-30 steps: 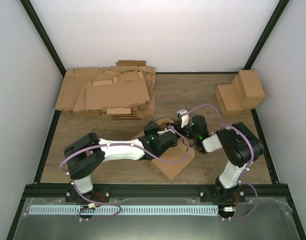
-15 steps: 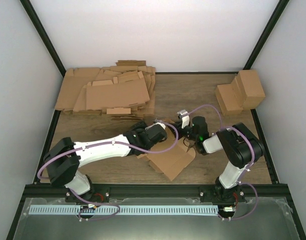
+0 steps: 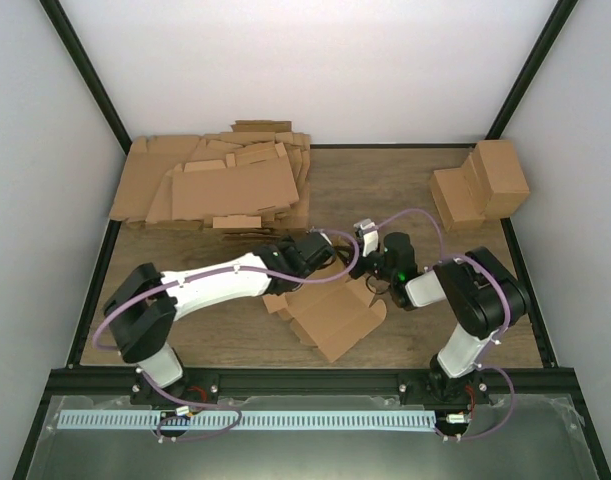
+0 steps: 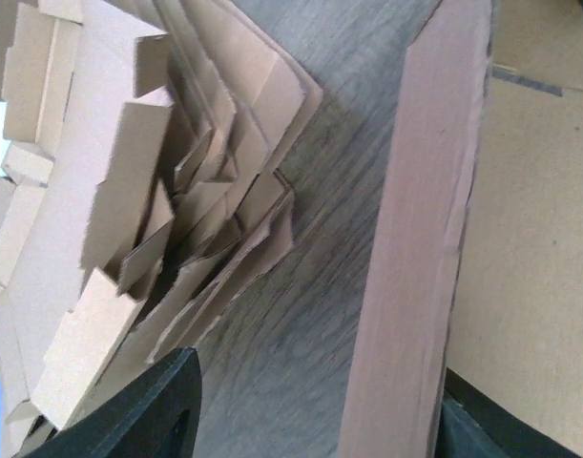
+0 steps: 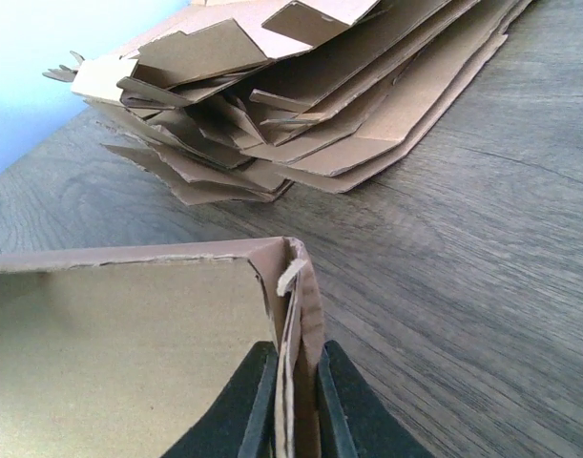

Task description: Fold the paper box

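Paper box (image 5: 119,353) edge in right claw (image 5: 296,367)

We see a dark wood-grain table top (image 3: 385,190) framed by black rails (image 3: 92,300). At its far left lies a thick, untidy heap of flat brown cardboard sheets (image 3: 220,185), the edges fanned and overlapping, reaching almost to the left rail. In the far right corner stand neat brown cardboard cuboids (image 3: 482,183), pressed close together; we cannot count them surely from above. Near the middle, towards the near edge, sits a half-folded brown cardboard box (image 3: 330,315). Its base is on the wood and some of its walls are raised. It is apart from the heap and well apart from the cuboids.
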### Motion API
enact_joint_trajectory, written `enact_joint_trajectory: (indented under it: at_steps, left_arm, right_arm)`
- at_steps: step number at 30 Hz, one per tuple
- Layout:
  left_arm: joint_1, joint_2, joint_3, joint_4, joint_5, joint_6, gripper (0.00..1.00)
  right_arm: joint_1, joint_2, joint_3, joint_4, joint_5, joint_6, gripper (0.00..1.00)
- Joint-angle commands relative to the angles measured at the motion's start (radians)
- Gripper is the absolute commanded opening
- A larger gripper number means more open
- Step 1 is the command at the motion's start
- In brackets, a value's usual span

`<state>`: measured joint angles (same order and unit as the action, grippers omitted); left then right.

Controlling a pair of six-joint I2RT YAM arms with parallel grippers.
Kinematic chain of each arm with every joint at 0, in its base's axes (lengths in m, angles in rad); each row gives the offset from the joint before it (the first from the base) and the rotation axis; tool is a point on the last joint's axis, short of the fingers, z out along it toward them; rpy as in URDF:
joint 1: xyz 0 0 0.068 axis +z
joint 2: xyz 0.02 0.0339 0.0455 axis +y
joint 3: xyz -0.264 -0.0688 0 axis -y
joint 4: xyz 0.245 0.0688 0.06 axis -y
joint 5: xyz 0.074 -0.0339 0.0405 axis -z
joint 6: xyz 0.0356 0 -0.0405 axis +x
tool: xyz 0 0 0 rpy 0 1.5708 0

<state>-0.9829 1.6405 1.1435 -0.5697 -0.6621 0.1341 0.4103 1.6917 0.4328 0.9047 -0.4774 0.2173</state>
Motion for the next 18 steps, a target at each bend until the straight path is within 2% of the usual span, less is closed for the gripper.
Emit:
enact_joint_trajectory:
  at_steps: [1,4,7,8,15,18]
  left_arm:
    - [-0.036,0.085,0.044,-0.031,-0.064,0.026,0.52]
    - [-0.057,0.121,0.052,-0.033,-0.116,0.029,0.33]
    - [-0.084,0.134,0.048,-0.021,-0.174,0.039,0.09]
    - [-0.093,0.136,0.044,-0.013,-0.203,0.046,0.04]
    - [-0.157,0.147,0.012,0.063,-0.401,0.126,0.04]
    - [-0.171,0.152,0.007,0.085,-0.452,0.149,0.04]
  right_arm:
    - [0.020,-0.025,0.011,-0.006,0.006,-0.030,0.10]
    - [0.021,-0.027,0.015,-0.019,0.009,-0.035,0.11]
    - [0.021,-0.033,0.014,-0.025,0.010,-0.038,0.11]
    - [0.022,-0.036,0.014,-0.026,0.011,-0.036,0.12]
    - [0.023,-0.100,-0.016,-0.023,-0.002,0.011,0.24]
    - [0.022,-0.150,-0.047,-0.028,0.013,0.037,0.41]
